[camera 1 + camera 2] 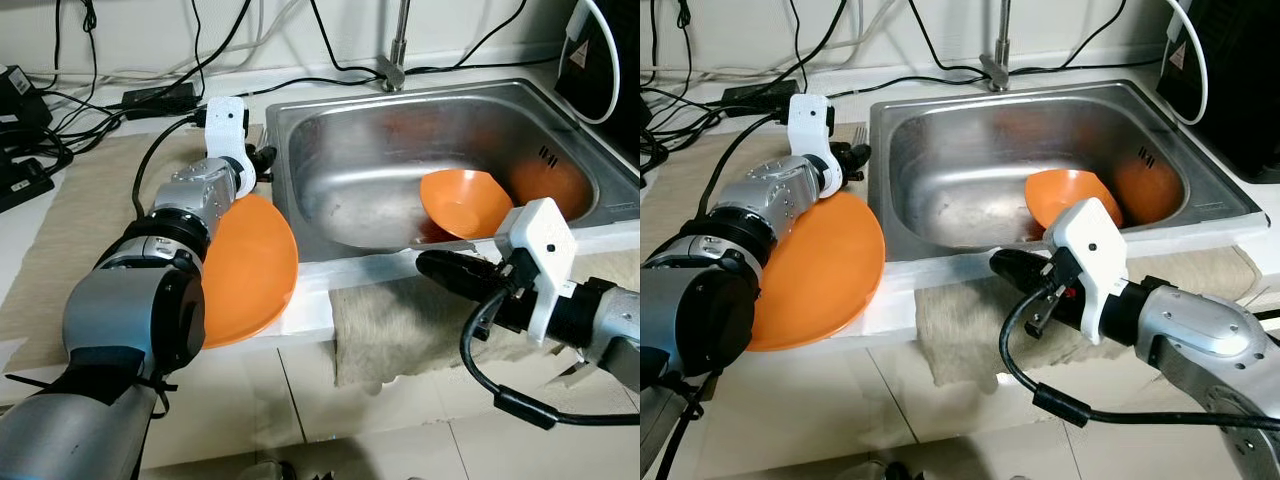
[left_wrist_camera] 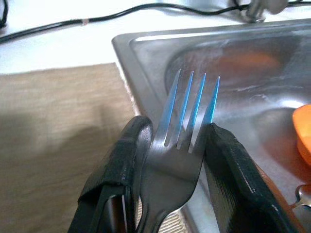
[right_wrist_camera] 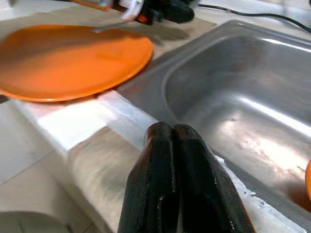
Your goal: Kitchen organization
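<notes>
My left gripper (image 1: 264, 160) is shut on a metal fork (image 2: 187, 116), tines pointing toward the steel sink (image 1: 340, 130). It hovers over the beige mat (image 2: 58, 126) at the sink's left rim. An orange plate (image 1: 250, 268) lies on the counter under that arm, reaching past the front edge. An orange bowl (image 1: 465, 203) sits tilted inside the sink at the right. My right gripper (image 1: 428, 264) is shut with nothing in it, low at the sink's front rim, its fingertips (image 3: 172, 133) pointing left toward the plate.
A faucet (image 1: 398, 55) rises behind the sink. Black cables and power adapters (image 1: 30, 110) crowd the counter at the back left. A black appliance (image 1: 610, 60) stands at the far right. A grey towel (image 1: 400, 320) hangs over the front counter edge.
</notes>
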Available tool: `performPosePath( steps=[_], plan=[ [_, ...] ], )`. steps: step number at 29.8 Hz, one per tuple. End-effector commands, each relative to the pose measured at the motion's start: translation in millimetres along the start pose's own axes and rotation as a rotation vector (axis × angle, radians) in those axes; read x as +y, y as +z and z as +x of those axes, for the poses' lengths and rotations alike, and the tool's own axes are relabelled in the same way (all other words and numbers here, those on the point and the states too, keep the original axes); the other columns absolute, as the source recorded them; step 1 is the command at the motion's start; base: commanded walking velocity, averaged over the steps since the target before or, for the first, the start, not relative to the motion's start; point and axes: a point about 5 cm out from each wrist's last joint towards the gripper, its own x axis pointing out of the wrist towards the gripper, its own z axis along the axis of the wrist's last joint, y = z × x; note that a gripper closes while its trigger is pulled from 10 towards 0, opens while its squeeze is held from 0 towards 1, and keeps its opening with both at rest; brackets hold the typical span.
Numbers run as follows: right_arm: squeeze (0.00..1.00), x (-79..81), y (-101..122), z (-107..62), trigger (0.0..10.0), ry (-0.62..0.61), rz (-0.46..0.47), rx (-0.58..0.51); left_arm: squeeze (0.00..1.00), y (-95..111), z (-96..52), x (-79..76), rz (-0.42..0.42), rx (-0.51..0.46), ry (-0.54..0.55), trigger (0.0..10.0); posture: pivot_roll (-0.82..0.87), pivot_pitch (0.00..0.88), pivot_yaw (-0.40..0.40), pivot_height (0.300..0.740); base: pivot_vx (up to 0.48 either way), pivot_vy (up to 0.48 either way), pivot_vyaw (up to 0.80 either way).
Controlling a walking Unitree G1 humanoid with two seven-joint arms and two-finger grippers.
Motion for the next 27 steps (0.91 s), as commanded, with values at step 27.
performPosePath(
  steps=[27],
  plan=[
    [0.00, -19.2, 3.2, 37.9, 10.0, -0.046, -0.041, -0.109, 0.00, -16.9, -55.3, 33.2, 0.011, -0.059, 0.094, 0.0, -0.03, 0.021, 0.005, 0.740, 0.000, 0.000, 0.00]
  ],
)
